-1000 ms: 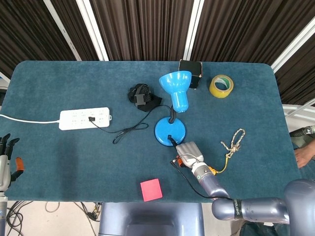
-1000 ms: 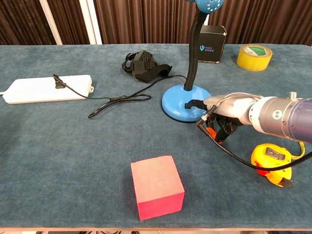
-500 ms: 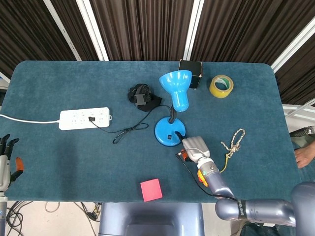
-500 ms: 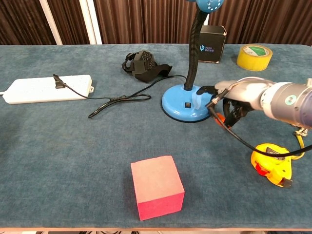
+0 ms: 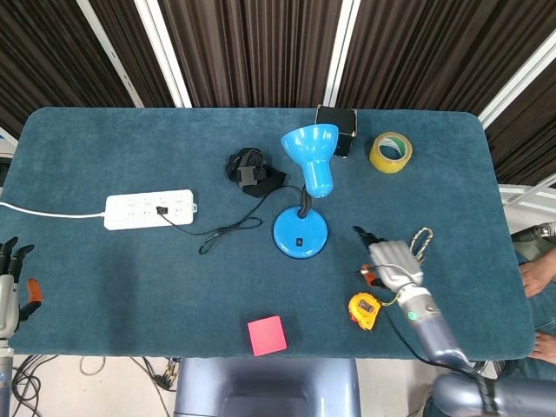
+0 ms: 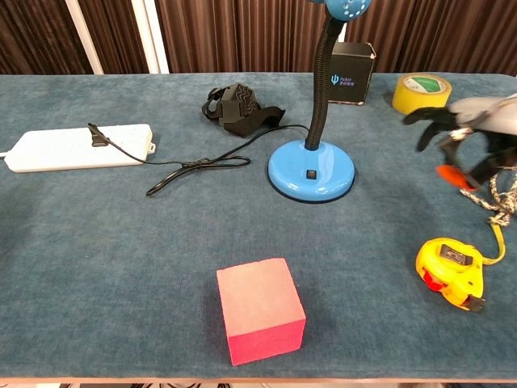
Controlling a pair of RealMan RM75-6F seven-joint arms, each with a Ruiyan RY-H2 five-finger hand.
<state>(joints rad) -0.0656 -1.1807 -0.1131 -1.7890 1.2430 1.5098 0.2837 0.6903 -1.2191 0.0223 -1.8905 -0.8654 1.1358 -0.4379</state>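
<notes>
The right hand (image 5: 393,261) hovers with fingers spread, holding nothing; just beside it lies the tape measure (image 5: 363,310), probably hard, smooth and compact, best gripped across its sides.

The lamp (image 5: 301,233) stands mid-table, power strip (image 5: 149,209) to its left, tape measure (image 5: 363,310) right-front.

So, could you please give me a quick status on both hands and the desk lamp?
Right hand empty, fingers apart, above the table between lamp and rope. Left hand idle at table's left edge. Blue desk lamp upright, untouched. Yellow tape measure just beside right hand.
</notes>
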